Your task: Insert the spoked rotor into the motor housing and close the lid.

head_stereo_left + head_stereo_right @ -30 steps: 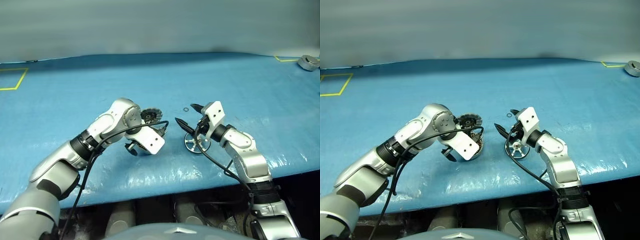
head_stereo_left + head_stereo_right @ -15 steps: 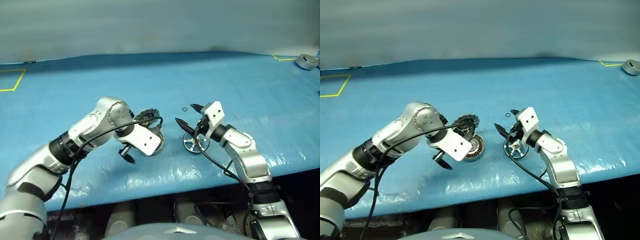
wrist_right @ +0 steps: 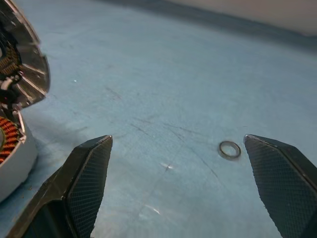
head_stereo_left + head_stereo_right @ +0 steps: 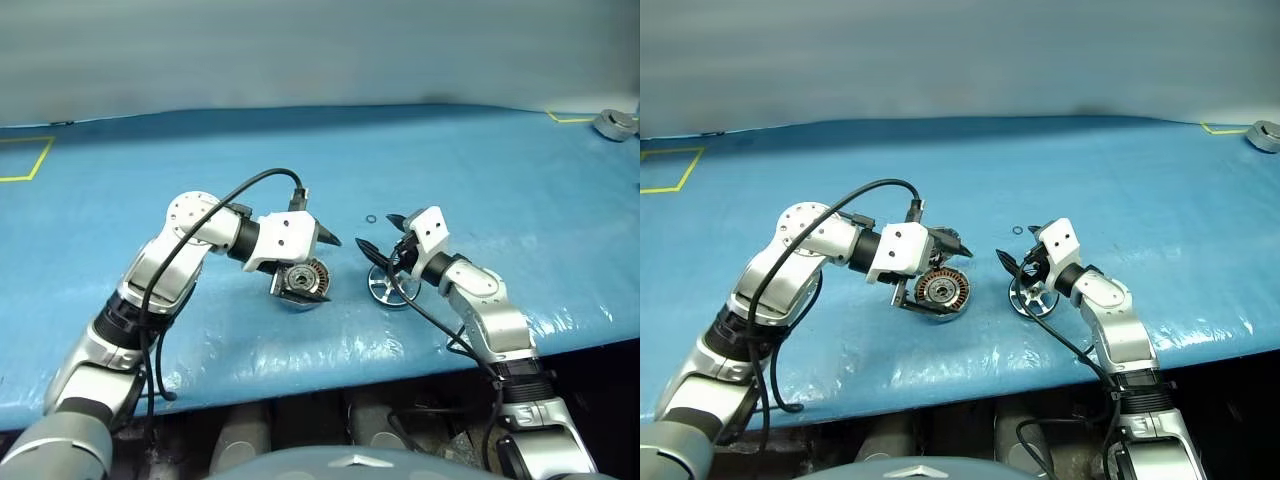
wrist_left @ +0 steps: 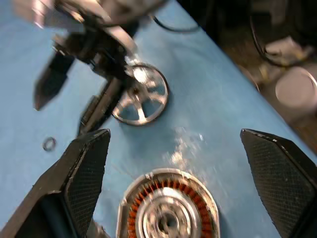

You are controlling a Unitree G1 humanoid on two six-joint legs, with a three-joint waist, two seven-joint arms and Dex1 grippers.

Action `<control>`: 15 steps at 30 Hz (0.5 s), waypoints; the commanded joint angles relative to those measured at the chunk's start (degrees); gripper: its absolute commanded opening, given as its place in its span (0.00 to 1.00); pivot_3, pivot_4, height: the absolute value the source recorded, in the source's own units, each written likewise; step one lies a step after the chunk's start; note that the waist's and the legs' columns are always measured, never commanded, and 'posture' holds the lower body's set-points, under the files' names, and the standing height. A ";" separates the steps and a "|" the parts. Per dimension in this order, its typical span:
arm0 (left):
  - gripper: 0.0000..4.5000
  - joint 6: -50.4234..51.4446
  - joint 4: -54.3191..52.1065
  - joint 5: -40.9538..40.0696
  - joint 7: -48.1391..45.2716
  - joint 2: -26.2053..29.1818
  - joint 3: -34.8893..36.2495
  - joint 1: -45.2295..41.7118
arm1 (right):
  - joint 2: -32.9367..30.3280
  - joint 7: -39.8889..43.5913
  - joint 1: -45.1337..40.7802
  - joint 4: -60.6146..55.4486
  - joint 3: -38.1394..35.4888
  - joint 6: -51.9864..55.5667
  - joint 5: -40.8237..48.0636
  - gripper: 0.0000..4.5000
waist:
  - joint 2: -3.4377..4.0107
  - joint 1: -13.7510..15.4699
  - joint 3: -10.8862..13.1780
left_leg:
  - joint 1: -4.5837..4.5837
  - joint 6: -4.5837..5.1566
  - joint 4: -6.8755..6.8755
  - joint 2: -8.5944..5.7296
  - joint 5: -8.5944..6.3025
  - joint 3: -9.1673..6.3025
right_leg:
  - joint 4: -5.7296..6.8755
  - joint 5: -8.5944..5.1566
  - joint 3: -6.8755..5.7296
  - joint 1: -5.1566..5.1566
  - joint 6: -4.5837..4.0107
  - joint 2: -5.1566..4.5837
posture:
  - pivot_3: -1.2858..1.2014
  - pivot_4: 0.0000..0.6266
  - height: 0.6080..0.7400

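I see no brand, label or readable writing anywhere. My work surface is a wrinkled, glossy blue plastic sheet (image 4: 480, 170) with yellow tape corners (image 4: 28, 158) at its far edges, before a plain grey wall.

My left gripper (image 4: 940, 262) hangs wide open and empty just above the round grey motor housing (image 4: 940, 292), copper windings showing. At its three o'clock lies the flat silver spoked rotor (image 4: 1032, 297). My right gripper (image 4: 1018, 248) hovers open over the rotor's far edge. A tiny metal ring (image 4: 1016, 231) sits at the rotor's eleven o'clock.
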 commanded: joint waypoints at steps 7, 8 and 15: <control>0.99 -9.18 -3.27 -11.25 18.79 -10.32 16.70 18.10 | 1.64 -4.21 -6.36 2.50 -0.24 4.21 -1.47 1.00 | 0.01 0.14 0.00 | 0.01 -0.08 0.04 0.04 0.05 -0.03 | 0.02 0.07 -0.02 0.01 -0.01 0.02 | 0.52 0.24 1.00; 0.99 -8.39 -4.03 -12.64 19.37 -10.44 17.33 19.81 | 1.95 -4.39 -7.10 3.27 -0.22 4.44 -1.59 1.00 | 0.00 0.22 -0.01 | 0.02 -0.08 0.05 0.03 0.05 -0.02 | -0.02 0.08 -0.02 0.06 0.01 0.02 | 0.52 0.24 1.00; 0.99 -8.35 -5.64 -13.06 21.58 -7.59 17.48 29.61 | 3.42 -6.02 -14.36 14.29 -0.56 6.39 -2.93 1.00 | 0.00 0.12 -0.01 | 0.00 -0.08 0.07 -0.01 0.05 0.02 | -0.07 0.11 0.01 0.05 0.04 -0.02 | 0.52 0.24 1.00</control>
